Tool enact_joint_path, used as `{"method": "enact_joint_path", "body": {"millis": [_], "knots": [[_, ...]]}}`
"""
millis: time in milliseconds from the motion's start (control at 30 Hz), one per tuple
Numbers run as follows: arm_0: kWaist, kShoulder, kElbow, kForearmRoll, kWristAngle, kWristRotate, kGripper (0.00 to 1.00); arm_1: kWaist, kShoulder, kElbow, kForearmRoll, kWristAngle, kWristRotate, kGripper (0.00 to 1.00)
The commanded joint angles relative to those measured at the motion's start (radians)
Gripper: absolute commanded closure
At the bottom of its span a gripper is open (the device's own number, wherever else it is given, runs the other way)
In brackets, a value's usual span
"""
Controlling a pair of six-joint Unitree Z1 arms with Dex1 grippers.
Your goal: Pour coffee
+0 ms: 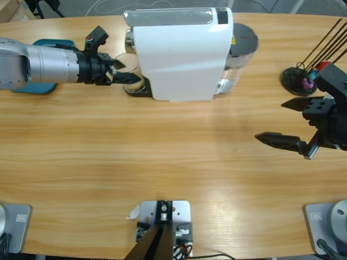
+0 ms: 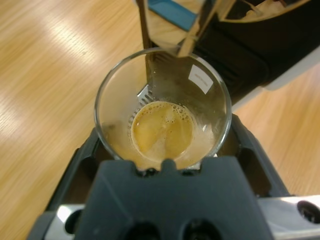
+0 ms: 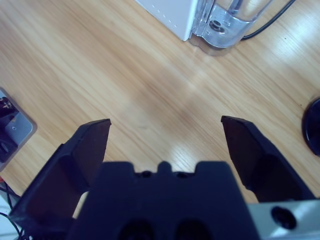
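A clear glass [image 2: 205, 80] holds a shallow pool of tan coffee [image 2: 162, 130] with foam at its edge. My left gripper [image 2: 162, 145] is shut on the glass, one black jaw on each side of it. In the high view the left gripper [image 1: 127, 77] reaches in from the left to the glass [image 1: 123, 60], which is at the left end of the white coffee machine [image 1: 179, 54] over its dark drip tray. My right gripper [image 1: 271, 121] hangs open over bare wood at the right, and in its own view the right gripper [image 3: 165, 124] has nothing between its jaws.
A black capsule stand [image 1: 301, 78] with thin rods and coloured capsules sits at the right edge. The machine's clear water tank [image 1: 241, 49] is behind its right end. A blue object [image 1: 49, 46] lies under the left arm.
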Motion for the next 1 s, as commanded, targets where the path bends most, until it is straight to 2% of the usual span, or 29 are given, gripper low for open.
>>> {"method": "enact_joint_path", "body": {"millis": [33, 267, 400, 533, 633, 867, 1000], "knots": [[-0.005, -0.026, 0.072, -0.014, 0.090, -0.010, 1.000, -0.011, 0.013, -0.002, 0.007, -0.008, -0.012, 0.000], [0.043, -0.179, 0.134, -0.012, 0.113, -0.044, 1.000, -0.011, 0.019, -0.001, 0.004, -0.007, -0.012, 0.000], [0.143, -0.266, 0.168, -0.004, 0.148, -0.086, 1.000, -0.012, 0.019, 0.000, 0.004, -0.007, -0.012, 0.000], [0.297, -0.335, 0.172, 0.027, 0.166, -0.120, 1.000, -0.011, 0.021, 0.002, -0.004, -0.005, -0.012, 0.000], [0.409, -0.316, 0.169, 0.028, 0.183, -0.146, 1.000, -0.011, 0.019, 0.002, -0.004, -0.007, -0.010, 0.000], [0.536, -0.198, 0.136, 0.009, 0.249, -0.147, 1.000, -0.011, 0.015, 0.001, 0.000, -0.006, -0.008, 0.000], [0.560, -0.114, 0.066, 0.006, 0.244, -0.136, 1.000, -0.011, 0.012, -0.001, 0.007, -0.007, -0.006, 0.000]]}}
